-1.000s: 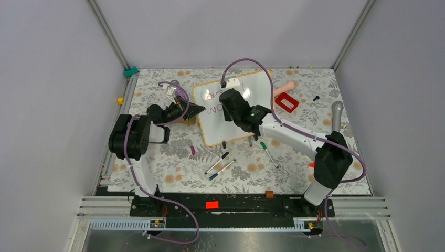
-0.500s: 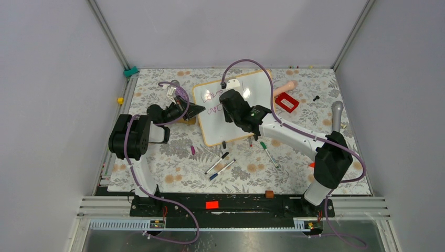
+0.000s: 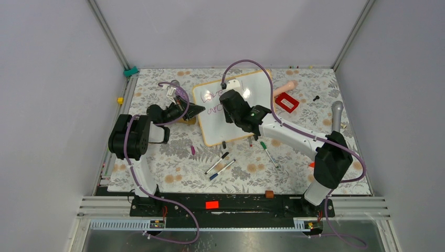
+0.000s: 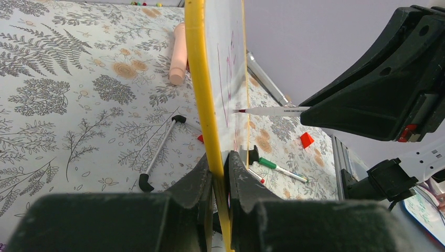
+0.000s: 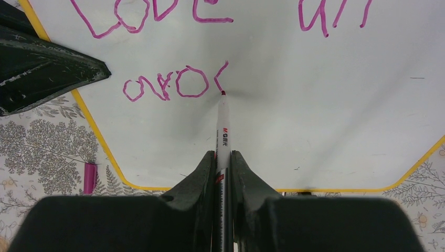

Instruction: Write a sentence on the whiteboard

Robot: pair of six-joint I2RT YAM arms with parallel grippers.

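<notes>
The whiteboard (image 3: 239, 123) lies tilted at the table's centre, white with a yellow-orange frame. My left gripper (image 3: 195, 109) is shut on its left edge (image 4: 202, 94). My right gripper (image 3: 226, 106) is shut on a white marker (image 5: 223, 136) whose tip touches the board (image 5: 315, 105). The sentence (image 5: 173, 84) is in pink: "Love" and "all" on the top line, "aro" plus one fresh stroke on the second line. The writing also shows in the top view (image 3: 211, 97) and edge-on in the left wrist view (image 4: 229, 68).
Loose markers (image 3: 220, 164) and a green-capped one (image 3: 268, 153) lie below the board. A pink cap (image 3: 192, 150) lies left of them. A red box (image 3: 286, 102), a beige cylinder (image 3: 286, 86) and a grey cylinder (image 3: 336, 115) sit at the right.
The right gripper has shifted slightly with the marker along the second line, adding a stroke after "aro". The left arm has not moved.
</notes>
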